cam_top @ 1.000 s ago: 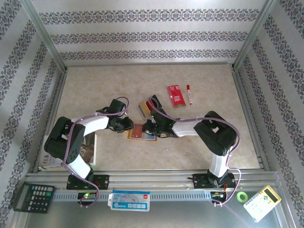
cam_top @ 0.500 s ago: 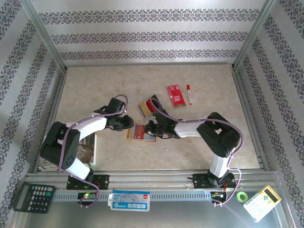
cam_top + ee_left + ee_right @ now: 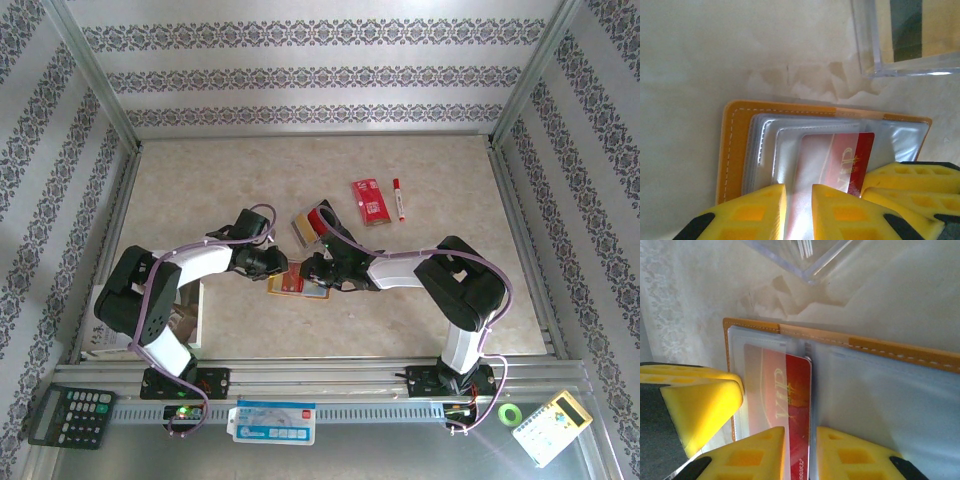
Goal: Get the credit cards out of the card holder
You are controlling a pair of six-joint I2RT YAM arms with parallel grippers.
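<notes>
**A:** Where is the card holder [image 3: 732,150] found?

**B:** It is laid open and flat on the table [image 3: 220,180], near the middle, just in front of a clear box [image 3: 867,50]. Its clear pockets are turned upward.

**A:** And the credit cards?

**B:** One red card [image 3: 792,390] is seen sticking partly out of a pocket, toward the holder's middle. The covered part is dimmed by the plastic.

**A:** How is the left gripper [image 3: 798,192] set?

**B:** It is set low over the pocket, jaws parted by a narrow gap. The flat plastic is seen through the gap, and nothing is clamped.

**A:** And the right gripper [image 3: 800,434]?

**B:** It is placed over the card's exposed edge, jaws likewise slightly parted. The edge is seen running between them, but the card is left lying flat, unpinched. The two grippers are found close beside each other.
</notes>
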